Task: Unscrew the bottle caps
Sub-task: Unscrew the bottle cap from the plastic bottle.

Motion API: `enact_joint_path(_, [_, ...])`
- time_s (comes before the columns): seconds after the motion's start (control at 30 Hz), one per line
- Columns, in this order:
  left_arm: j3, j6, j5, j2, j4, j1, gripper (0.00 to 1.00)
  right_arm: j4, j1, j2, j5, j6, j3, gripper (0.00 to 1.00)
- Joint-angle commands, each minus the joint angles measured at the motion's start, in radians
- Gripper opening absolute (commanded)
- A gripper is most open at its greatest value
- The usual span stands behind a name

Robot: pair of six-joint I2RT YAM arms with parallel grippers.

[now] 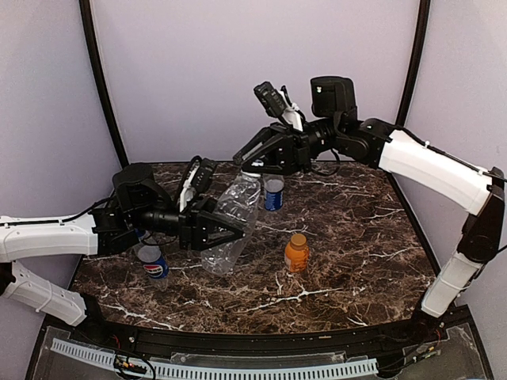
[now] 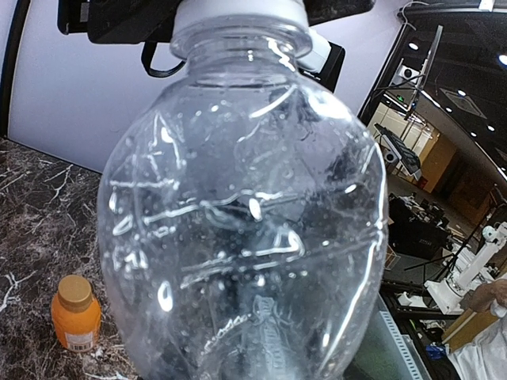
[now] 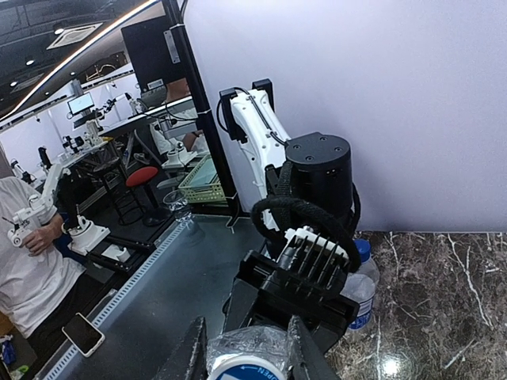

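Nearest the bases, the left gripper (image 1: 230, 235) is closed partway around the belly of the clear bottle (image 1: 236, 212), holding it tilted. The bottle's long axis runs up and away to the right, so the white cap (image 2: 238, 12) sits at the far end. There the right gripper (image 1: 252, 165) pinches it from both sides. Looks like the right arm's twist to make.
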Motion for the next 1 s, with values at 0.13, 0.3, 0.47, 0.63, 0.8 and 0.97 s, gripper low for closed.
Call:
enact_joint_path(0.13, [0.013,0.079,-0.067,-0.06,-0.004,-0.003,0.3,-0.004,-0.039,-0.033,0.208,0.124,0.052,0.52])
enact_joint_path(0.3, [0.048,0.12,-0.227,-0.051,-0.109,-0.003,0.3,-0.019,-0.04,-0.049,0.332,0.248,0.066,0.81])
enact_joint_path(0.47, [0.077,0.136,-0.335,-0.039,-0.159,-0.003,0.3,-0.087,-0.014,-0.052,0.519,0.305,0.093,0.87])
enact_joint_path(0.63, [0.097,0.135,-0.386,-0.022,-0.173,-0.003,0.3,-0.113,0.017,-0.055,0.667,0.332,0.083,0.84])
enact_joint_path(0.8, [0.113,0.136,-0.416,-0.005,-0.196,-0.003,0.3,-0.116,0.033,-0.041,0.692,0.334,0.085,0.78])
enact_joint_path(0.97, [0.123,0.142,-0.431,0.004,-0.208,-0.003,0.3,-0.116,0.038,-0.028,0.68,0.332,0.085,0.64])
